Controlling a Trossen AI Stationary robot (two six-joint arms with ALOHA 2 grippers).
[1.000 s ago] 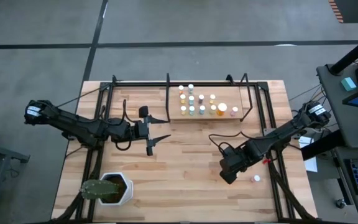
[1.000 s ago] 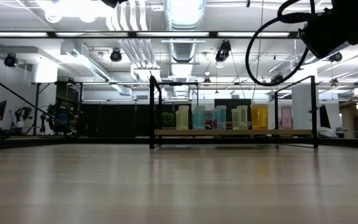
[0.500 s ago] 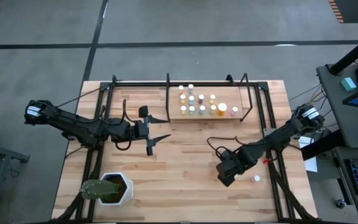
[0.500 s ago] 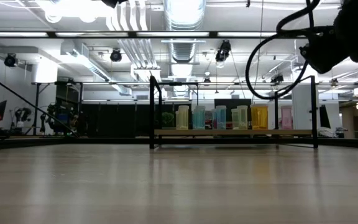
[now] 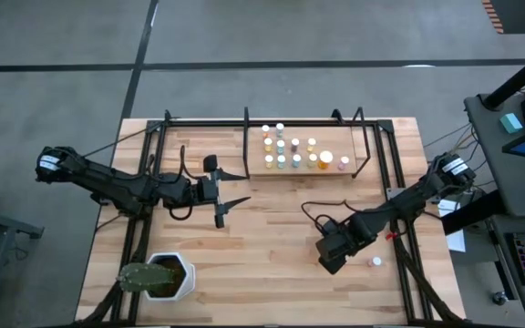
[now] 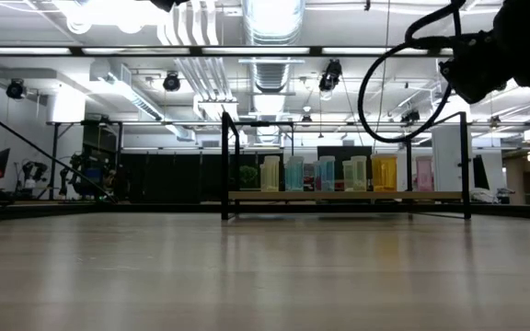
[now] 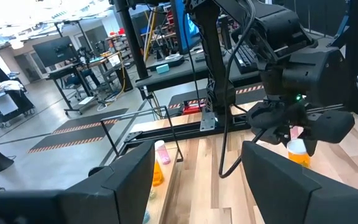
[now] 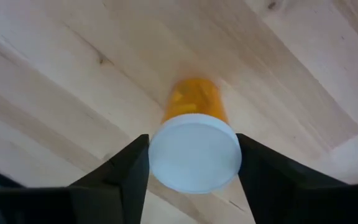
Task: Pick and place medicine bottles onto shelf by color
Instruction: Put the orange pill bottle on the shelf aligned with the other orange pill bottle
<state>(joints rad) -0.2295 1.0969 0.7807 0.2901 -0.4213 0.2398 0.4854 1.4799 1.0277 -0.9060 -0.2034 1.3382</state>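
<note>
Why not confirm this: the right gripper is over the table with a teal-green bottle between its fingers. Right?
Not teal-green. The right wrist view shows an orange bottle with a white cap between the right gripper's fingers, above the wooden table. The left wrist view shows it too.

The table (image 5: 272, 228) is pale butcher-block wood, smooth with a soft sheen. The shelf (image 5: 335, 137) near its far edge is light wood edged in thin black metal bars. The orange bottle (image 8: 191, 102) looks like translucent glossy plastic under a smooth matt white cap (image 8: 194, 155). The right gripper (image 8: 194, 168) has matt black fingers.
</note>
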